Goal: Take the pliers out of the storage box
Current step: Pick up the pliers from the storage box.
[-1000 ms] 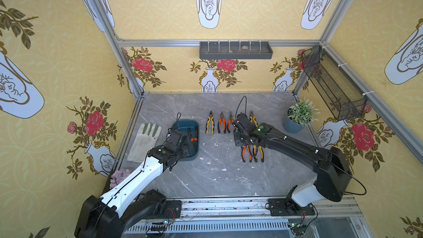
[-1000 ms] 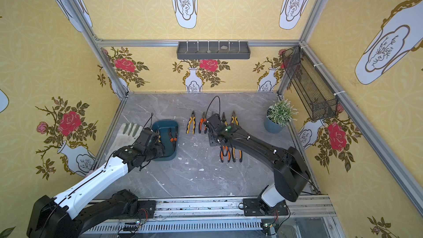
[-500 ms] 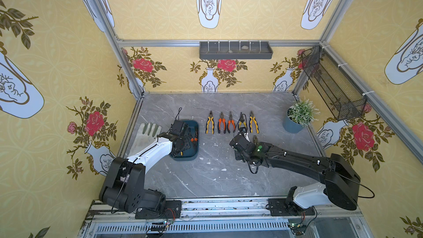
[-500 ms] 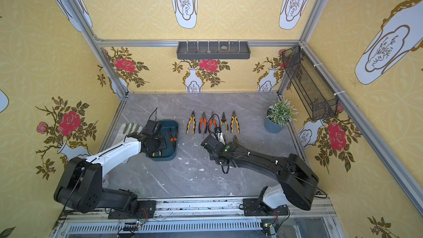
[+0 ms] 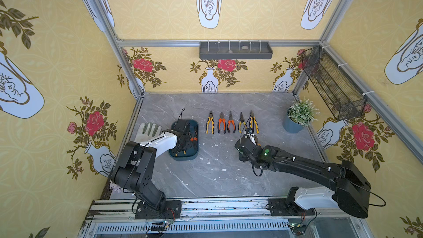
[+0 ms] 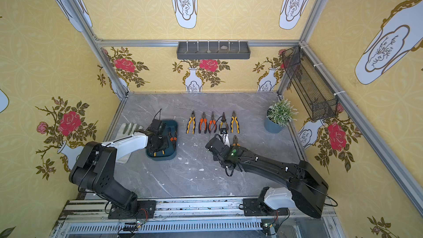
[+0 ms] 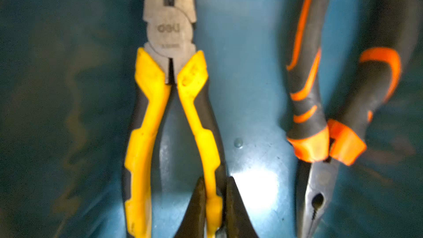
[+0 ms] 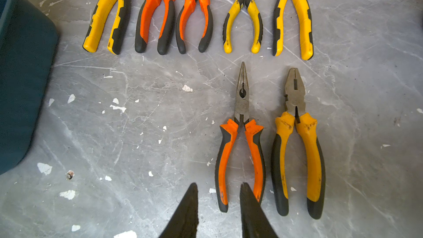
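Note:
The dark teal storage box [image 5: 196, 151] [image 6: 174, 149] sits left of centre on the table. Inside it lie yellow-and-black pliers [image 7: 169, 40] and orange-and-black pliers [image 7: 305, 81]. My left gripper [image 7: 215, 193] [image 5: 183, 144] reaches down into the box and is shut on one yellow handle near its end. Five pliers [image 5: 230, 122] [image 8: 194, 14] lie in a row on the table. Two more, orange long-nose pliers [image 8: 241, 101] and yellow pliers [image 8: 295, 92], lie in front of that row. My right gripper [image 8: 220, 185] [image 6: 223, 138] hovers open above the ends of the orange handles, holding nothing.
A grey work glove [image 5: 147, 130] lies left of the box. A potted plant [image 5: 299, 115] stands at the back right. A grey tray [image 5: 235, 50] hangs on the back wall and a black mesh basket [image 5: 332, 83] on the right wall.
The left gripper went down into the box and closed on the yellow handle. The right arm drew back from the pliers rows towards the front of the table.

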You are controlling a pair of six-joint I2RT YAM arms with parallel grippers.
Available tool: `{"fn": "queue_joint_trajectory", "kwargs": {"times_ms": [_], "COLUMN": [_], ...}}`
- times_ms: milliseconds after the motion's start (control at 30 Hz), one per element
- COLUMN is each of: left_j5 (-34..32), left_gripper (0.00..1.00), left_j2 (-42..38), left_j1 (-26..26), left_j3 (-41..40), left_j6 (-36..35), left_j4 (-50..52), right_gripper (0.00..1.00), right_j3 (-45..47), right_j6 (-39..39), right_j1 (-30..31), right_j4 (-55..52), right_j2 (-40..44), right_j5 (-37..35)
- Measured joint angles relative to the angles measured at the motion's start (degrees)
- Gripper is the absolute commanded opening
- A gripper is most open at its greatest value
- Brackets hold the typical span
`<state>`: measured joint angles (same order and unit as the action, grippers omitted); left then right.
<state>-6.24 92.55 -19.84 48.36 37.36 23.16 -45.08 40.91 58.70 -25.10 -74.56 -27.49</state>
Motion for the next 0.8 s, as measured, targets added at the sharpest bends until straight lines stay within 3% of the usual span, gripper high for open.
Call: {"fn": "queue_joint_trajectory", "kwargs": {"times_ms": [133, 467, 800], "left_j5": [0.33, 1.99, 4.55], "left_gripper": [0.0, 0.0, 0.0], "left_j2": [-0.37, -7.52, -5.77], "left_j1": [0.04, 0.04, -1.55], "left_j3": [0.24, 3.04, 3.98], "left_j6": [0.02, 0.0, 0.68], "left_j4": [0.17, 3.74, 3.8], "right_gripper": [0.32, 0.32, 0.33], "right_j3": [0.04, -0.61, -0.79], "right_j6": [0.02, 0.02, 0.2], "right_j1": [-0.11, -0.11, -0.11], "right_j4": [0.02, 0.07, 0.04], "right_j2": [0.0, -1.75, -1.9], "right_j5": [0.0, 0.0, 0.0]}}
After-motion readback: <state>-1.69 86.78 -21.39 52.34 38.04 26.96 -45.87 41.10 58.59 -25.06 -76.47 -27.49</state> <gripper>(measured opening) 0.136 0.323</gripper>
